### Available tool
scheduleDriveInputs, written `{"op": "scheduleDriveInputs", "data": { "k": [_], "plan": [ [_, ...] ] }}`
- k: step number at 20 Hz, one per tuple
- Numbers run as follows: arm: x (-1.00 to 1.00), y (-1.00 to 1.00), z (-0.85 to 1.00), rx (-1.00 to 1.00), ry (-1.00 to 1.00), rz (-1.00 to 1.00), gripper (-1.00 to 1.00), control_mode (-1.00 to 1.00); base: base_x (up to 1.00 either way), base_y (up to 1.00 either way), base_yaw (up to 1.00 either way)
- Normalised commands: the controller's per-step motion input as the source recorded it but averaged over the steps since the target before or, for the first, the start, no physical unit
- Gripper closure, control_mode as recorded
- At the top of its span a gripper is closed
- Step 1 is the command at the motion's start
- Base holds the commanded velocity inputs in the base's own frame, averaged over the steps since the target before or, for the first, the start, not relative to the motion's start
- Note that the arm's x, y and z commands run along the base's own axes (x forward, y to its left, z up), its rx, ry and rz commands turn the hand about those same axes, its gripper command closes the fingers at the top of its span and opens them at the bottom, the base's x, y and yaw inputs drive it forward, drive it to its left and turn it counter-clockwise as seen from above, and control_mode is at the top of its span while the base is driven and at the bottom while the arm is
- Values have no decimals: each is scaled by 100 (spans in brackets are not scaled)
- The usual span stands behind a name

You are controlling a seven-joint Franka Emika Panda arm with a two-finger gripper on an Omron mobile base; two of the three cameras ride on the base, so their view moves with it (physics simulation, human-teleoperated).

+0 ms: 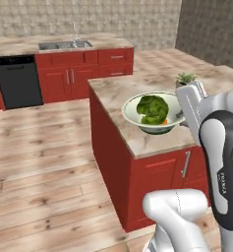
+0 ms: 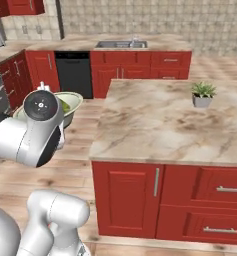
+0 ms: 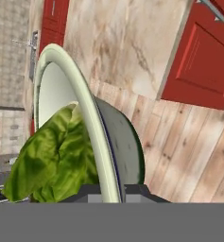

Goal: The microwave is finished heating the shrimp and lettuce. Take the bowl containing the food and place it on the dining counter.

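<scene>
While the bowl (image 1: 156, 112) hangs in the air, gripped by the rim, the carry is in hand but the set-down is not yet done.

Clamped on the bowl's rim, the tool (image 3: 112, 189) has its dark tips pinching the flared edge, one inside and one outside, as the hand view shows. Inside the bowl sits the lettuce (image 1: 153, 109) with a small orange piece of shrimp (image 1: 165, 121) at its edge. From the right base view the bowl (image 2: 69, 106) is over the wooden floor, beside the dining surface (image 2: 160, 125) and not yet above it, though the left base view makes it seem to overlap the near corner. Judging by this, the bowl is out of the microwave; moving it over the surface and letting go remain. A small potted plant (image 2: 203, 94) stands on the surface. Faint lettering on the arm's dark link reads "FRANKA".
</scene>
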Motion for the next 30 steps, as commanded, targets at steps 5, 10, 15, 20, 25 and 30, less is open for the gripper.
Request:
{"op": "scheduleDriveInputs", "data": {
  "k": [5,10,15,20,25,30],
  "plan": [
    [0,0,0,0,0,0,100,100,46,100,20],
    [0,0,0,0,0,0,100,100,88,100,13],
    [0,0,0,0,0,0,100,100,100,85,0],
    [0,0,0,0,0,0,100,100,100,18,-3],
    [0,0,0,0,0,0,100,100,100,0,-17],
    [0,0,0,0,0,0,100,100,100,0,-22]
  ]
}}
